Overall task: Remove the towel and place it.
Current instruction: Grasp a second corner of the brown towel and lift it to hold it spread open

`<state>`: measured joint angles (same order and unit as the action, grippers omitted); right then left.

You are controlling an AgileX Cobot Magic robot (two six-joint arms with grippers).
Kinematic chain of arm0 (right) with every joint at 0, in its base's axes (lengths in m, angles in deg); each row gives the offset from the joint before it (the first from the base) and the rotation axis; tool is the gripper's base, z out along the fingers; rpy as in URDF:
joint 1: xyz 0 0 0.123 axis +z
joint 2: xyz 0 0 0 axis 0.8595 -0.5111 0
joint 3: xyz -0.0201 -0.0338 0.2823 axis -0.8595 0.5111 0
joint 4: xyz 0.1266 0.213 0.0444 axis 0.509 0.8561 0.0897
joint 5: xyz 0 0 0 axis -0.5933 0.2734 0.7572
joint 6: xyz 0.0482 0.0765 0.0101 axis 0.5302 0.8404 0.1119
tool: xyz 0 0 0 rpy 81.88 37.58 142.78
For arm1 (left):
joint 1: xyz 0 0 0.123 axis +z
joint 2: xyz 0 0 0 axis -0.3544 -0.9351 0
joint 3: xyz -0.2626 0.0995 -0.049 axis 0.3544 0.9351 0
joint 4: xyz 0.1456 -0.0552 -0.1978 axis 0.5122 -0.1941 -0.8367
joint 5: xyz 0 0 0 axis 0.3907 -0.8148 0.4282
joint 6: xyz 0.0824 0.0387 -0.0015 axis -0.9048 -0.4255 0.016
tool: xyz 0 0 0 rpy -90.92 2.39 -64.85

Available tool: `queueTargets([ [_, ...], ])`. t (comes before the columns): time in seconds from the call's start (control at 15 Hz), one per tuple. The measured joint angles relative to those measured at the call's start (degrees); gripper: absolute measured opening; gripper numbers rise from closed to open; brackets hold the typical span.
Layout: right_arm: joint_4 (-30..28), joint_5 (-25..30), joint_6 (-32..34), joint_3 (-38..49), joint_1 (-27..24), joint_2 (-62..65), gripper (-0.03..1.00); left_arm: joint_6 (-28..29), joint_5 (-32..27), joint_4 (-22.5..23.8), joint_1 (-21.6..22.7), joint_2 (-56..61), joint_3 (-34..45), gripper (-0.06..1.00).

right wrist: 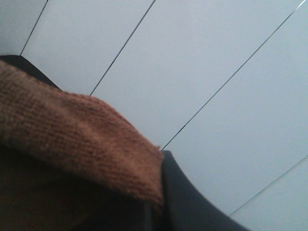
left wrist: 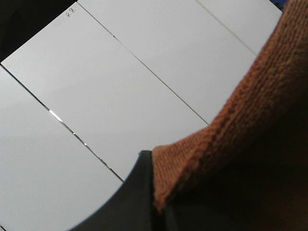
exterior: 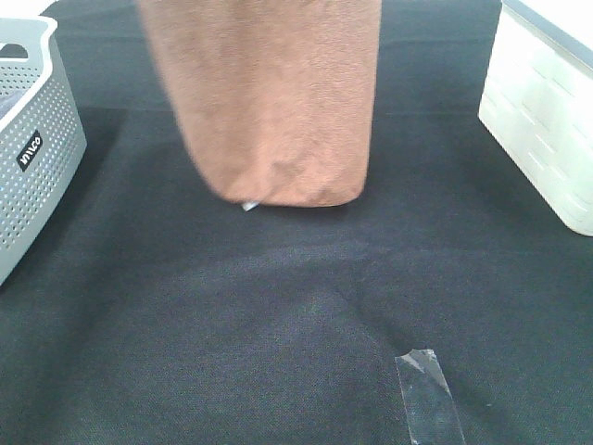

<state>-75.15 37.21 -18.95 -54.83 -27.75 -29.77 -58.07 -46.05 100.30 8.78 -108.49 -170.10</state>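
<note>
The brown plush towel (exterior: 269, 102) hangs upright over the black table cloth (exterior: 278, 324), running out of the top of the exterior high view. Its lower edge is at or just above the cloth, with a small white tag (exterior: 248, 206) at its lower left. Neither gripper shows in that view. In the left wrist view my left gripper (left wrist: 154, 195) is shut on a hemmed towel edge (left wrist: 240, 144) beside a dark finger (left wrist: 130, 192). In the right wrist view my right gripper (right wrist: 156, 202) is shut on another towel edge (right wrist: 72, 134).
A grey perforated basket (exterior: 37, 139) stands at the left edge of the table. A white ribbed container (exterior: 542, 111) stands at the right. A strip of clear tape (exterior: 428, 394) lies on the cloth near the front. Both wrist cameras face white panels.
</note>
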Motion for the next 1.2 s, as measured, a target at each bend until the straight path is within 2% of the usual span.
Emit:
queueTargets([
  [0.27, -1.4, -2.5, 1.1, 0.0, 0.0, -3.6, 0.00, -3.2, 4.5, -6.2, 2.1, -3.4, -1.1, 0.00],
  [0.47, -2.8, -10.5, 4.1, 0.0, -0.1, -6.1, 0.00, -7.8, 4.8, -9.3, 2.1, -8.5, -6.7, 0.00],
  [0.67, -2.9, -19.0, 8.8, 0.0, -3.3, -9.3, 0.00, -9.1, 4.8, -10.9, 2.1, -17.0, -17.5, 0.00],
  [0.87, -2.8, -23.1, 11.3, 0.0, -6.4, -11.5, 0.00, -9.1, 4.8, -11.2, 2.1, -24.1, -25.8, 0.00],
  [1.0, -2.7, -26.4, 11.6, 0.0, -8.1, -13.1, 0.00, -7.4, 4.1, -11.5, 2.1, -31.9, -37.1, 0.00],
  [1.2, -2.1, -31.1, 11.6, 0.0, -10.4, -15.1, 0.00, -4.2, 1.6, -11.3, 2.1, -39.5, -49.8, 0.00],
])
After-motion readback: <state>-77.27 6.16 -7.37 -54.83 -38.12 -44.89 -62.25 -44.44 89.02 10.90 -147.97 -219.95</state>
